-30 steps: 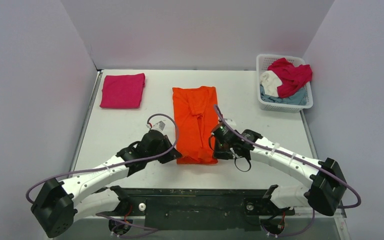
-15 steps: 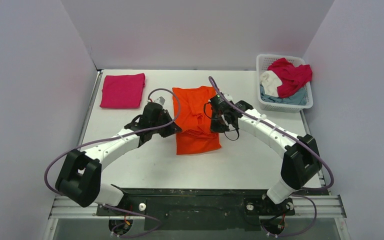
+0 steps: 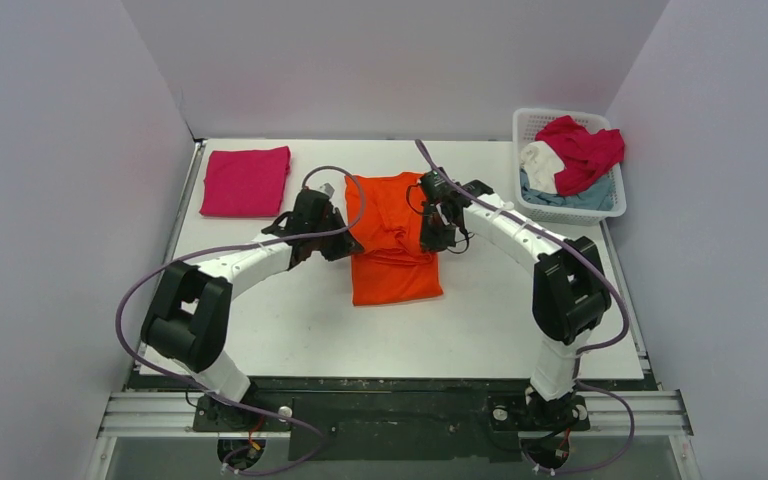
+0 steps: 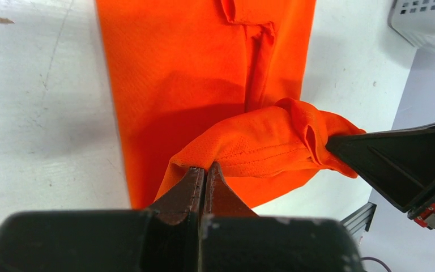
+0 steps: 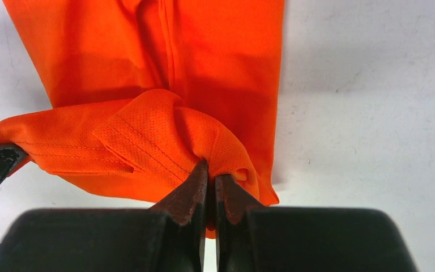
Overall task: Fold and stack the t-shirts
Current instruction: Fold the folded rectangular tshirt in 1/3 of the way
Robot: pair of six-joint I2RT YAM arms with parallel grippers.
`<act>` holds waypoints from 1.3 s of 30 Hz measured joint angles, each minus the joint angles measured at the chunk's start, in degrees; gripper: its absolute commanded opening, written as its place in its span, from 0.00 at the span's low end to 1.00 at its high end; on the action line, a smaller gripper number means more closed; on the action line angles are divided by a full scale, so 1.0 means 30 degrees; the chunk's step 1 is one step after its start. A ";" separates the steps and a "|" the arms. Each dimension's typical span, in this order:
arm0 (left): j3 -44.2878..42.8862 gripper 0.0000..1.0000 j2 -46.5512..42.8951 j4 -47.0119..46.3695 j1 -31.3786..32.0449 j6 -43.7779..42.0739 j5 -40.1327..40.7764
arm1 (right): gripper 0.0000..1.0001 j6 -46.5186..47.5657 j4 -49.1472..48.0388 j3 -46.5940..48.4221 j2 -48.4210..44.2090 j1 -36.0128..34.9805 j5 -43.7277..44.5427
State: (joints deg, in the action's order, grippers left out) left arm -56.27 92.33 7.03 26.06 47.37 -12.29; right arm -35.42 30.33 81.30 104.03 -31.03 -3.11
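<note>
The bright orange t-shirt (image 3: 392,262) lies lengthwise in the middle of the table, its near hem lifted and carried back over its body. My left gripper (image 3: 343,243) is shut on the hem's left corner (image 4: 204,160). My right gripper (image 3: 432,238) is shut on the hem's right corner (image 5: 215,153). The hem hangs between them above the flat part of the shirt (image 4: 170,68), which also shows in the right wrist view (image 5: 204,51). A folded magenta-pink t-shirt (image 3: 245,181) lies at the far left. Crimson (image 3: 585,148), white (image 3: 541,163) and grey-blue (image 3: 585,199) shirts lie in a basket.
A white plastic lattice basket (image 3: 532,209) stands at the far right corner of the table. Lilac walls close in the left, back and right sides. The arms' base rail (image 3: 390,410) runs along the near edge.
Both grippers have carried the orange shirt's near hem away from the near edge toward the far end, folding the shirt over itself. Both arms now reach further out.
</note>
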 measured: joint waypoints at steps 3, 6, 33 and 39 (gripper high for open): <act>-0.0495 0.00 0.0809 0.0015 -0.0189 -0.0051 0.0000 | 0.00 0.0168 0.0000 0.0532 0.0670 0.0299 -0.0226; -0.0954 0.00 0.1508 0.0029 -0.0299 -0.0095 0.0015 | 0.02 0.0342 0.0022 0.1195 0.1494 0.0641 -0.0561; 0.0423 0.89 -0.5166 0.1727 -0.0634 -0.1049 0.2463 | 0.85 0.1515 -0.1370 -0.1807 -0.3104 -0.0211 -0.0357; 0.3810 0.90 -0.7978 0.3264 -0.0634 -0.0852 0.2739 | 0.85 0.2098 -0.2025 -0.1137 -0.0372 -0.1865 -0.1290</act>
State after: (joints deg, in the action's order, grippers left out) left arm -44.84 68.40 16.82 24.16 44.82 -4.08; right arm -29.12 24.25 77.89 102.91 -36.62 -6.98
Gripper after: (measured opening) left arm 0.897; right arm 0.849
